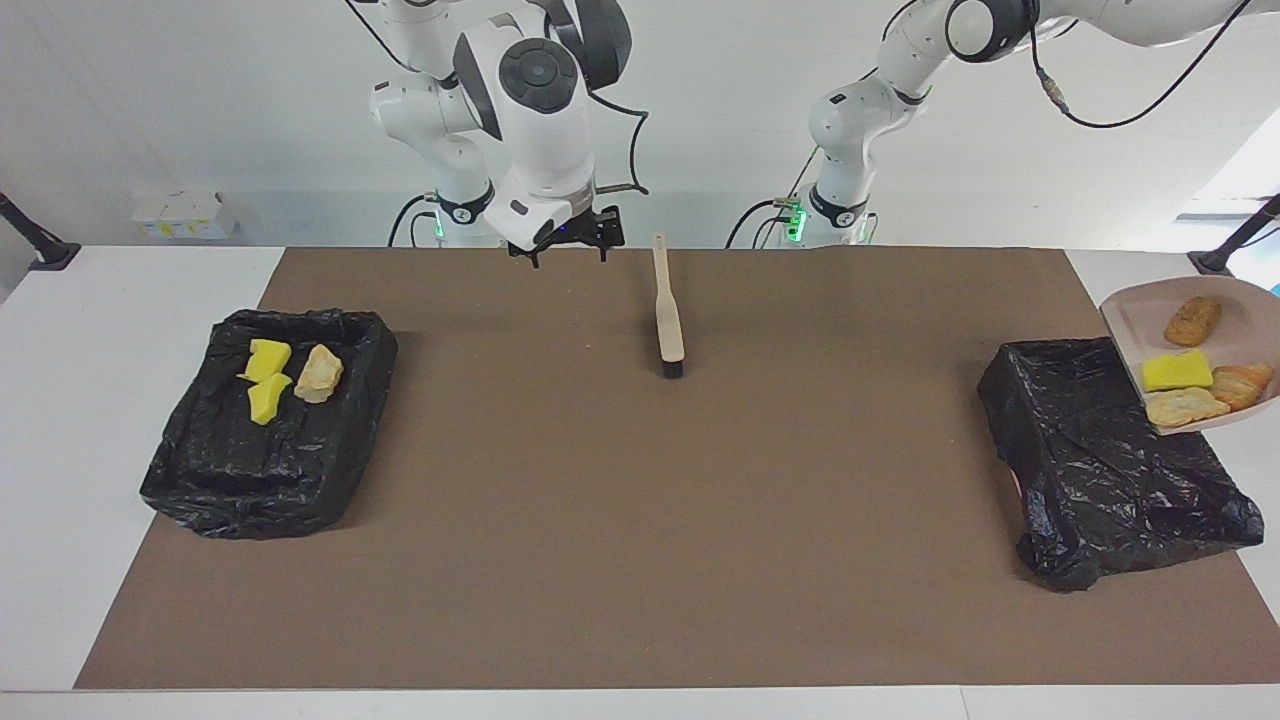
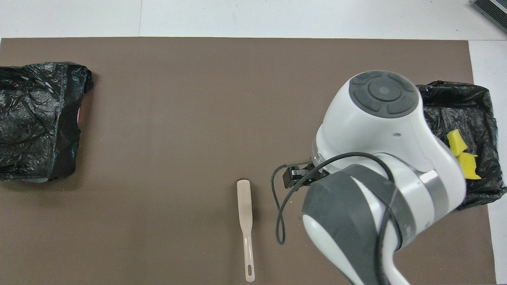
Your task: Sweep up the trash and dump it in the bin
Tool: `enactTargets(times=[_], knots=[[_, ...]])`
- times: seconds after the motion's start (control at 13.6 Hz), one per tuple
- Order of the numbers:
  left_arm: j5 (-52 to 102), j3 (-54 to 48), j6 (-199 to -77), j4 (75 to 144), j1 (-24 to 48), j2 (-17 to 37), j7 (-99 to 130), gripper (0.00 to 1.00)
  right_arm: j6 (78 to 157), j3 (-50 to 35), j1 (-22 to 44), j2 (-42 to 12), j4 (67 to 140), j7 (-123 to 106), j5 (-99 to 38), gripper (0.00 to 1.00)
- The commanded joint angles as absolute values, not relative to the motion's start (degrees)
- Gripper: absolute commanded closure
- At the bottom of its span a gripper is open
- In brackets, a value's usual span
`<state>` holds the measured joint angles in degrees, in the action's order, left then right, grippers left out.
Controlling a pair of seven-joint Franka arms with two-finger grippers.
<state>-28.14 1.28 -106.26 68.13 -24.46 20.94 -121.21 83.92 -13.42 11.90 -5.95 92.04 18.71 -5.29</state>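
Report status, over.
Right pincer open over mat, brush lying free. Left pincer off-frame, shut. Dustpan raised beside bin, four scraps aboard. Nothing blocking.

A beige brush (image 1: 667,312) lies flat on the brown mat (image 1: 640,520), its handle pointing toward the robots and its dark bristles away from them. A beige dustpan (image 1: 1140,320) hangs in the air at the left arm's end of the table. A small white box (image 1: 185,214) sits beyond the far edge of the white table (image 1: 80,400), by the wall.
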Motion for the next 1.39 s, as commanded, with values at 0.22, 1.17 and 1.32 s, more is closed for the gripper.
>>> enactTargets(times=[0.22, 1.17, 1.32], knots=[[-40.9, 1.6, -106.8, 63.8, -21.6, 22.0, -121.5, 1.00, 82.1, -13.9, 7.3, -4.7, 88.2, 9.9, 0.6, 0.00], [-69.1, 1.4, -98.5, 64.5, -7.8, 20.7, -111.6, 1.00, 82.8, -4.8, 1.5, -4.7, 81.7, 6.0, 8.0, 0.00], [-70.7, 1.4, -95.7, 64.5, -5.5, 20.7, -111.5, 1.00, 82.8, -2.0, 1.1, -4.2, 81.9, 8.4, 4.2, 0.00]])
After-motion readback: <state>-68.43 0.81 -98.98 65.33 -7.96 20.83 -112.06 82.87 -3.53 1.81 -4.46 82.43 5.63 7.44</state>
